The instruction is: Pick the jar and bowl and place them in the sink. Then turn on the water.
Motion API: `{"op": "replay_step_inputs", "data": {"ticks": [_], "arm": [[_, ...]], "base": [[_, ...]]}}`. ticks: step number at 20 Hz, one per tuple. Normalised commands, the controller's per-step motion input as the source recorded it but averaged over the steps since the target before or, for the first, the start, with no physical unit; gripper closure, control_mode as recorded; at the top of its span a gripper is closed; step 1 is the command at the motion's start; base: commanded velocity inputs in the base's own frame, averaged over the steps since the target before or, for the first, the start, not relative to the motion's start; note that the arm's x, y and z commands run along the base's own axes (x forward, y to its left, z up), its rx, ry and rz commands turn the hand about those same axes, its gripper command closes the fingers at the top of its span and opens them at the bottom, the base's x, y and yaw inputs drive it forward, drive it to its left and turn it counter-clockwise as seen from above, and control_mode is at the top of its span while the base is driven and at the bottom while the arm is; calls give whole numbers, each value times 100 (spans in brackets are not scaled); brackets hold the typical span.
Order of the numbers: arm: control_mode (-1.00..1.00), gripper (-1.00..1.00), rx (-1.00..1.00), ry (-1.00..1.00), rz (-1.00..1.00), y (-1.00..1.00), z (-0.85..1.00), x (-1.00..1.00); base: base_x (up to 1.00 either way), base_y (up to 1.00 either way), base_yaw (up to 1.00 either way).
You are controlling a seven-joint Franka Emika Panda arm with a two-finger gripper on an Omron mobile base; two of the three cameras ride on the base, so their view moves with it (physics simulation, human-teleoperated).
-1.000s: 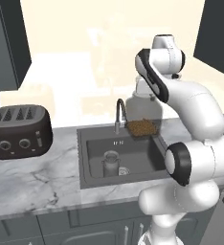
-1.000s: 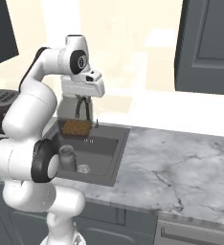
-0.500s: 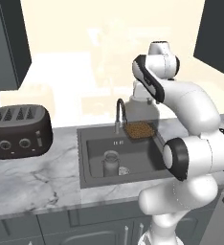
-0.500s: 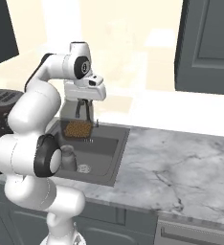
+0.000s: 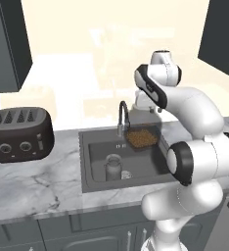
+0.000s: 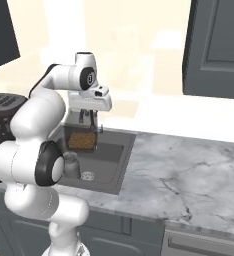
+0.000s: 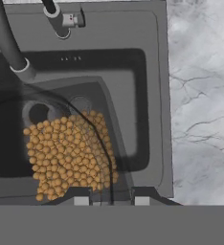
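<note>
Granule-filled jar over the sink

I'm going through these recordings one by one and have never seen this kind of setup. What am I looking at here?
Everything is a rendered kitchen. The white machine is a robot arm on a drivable base. Two pictures come from cameras on that base, behind the arm to its left and right; the third looks down from the hand. The gripper holds a clear jar of brown granules above the sink, beside the curved tap. A small cup-like object stands in the basin; I can't tell what it is. A black toaster sits on the marble counter.
</note>
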Motion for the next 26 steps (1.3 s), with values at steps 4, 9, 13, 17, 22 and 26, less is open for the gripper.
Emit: {"op": "replay_step_inputs", "data": {"ticks": [4, 9, 13, 17, 22, 26], "arm": [[-100, 100, 0, 0, 2, 0, -25, 8], [-100, 100, 0, 0, 1, 0, -28, 14], [-100, 100, 0, 0, 0, 0, -30, 24], [-100, 100, 0, 0, 0, 0, -27, 33], [-100, 100, 0, 0, 0, 0, -24, 14], [-100, 100, 1, 1, 2, 0, -9, 1]], "base": [[0, 0, 0], [0, 0, 0], [0, 0, 0], [0, 0, 0], [0, 0, 0], [0, 0, 0]]}}
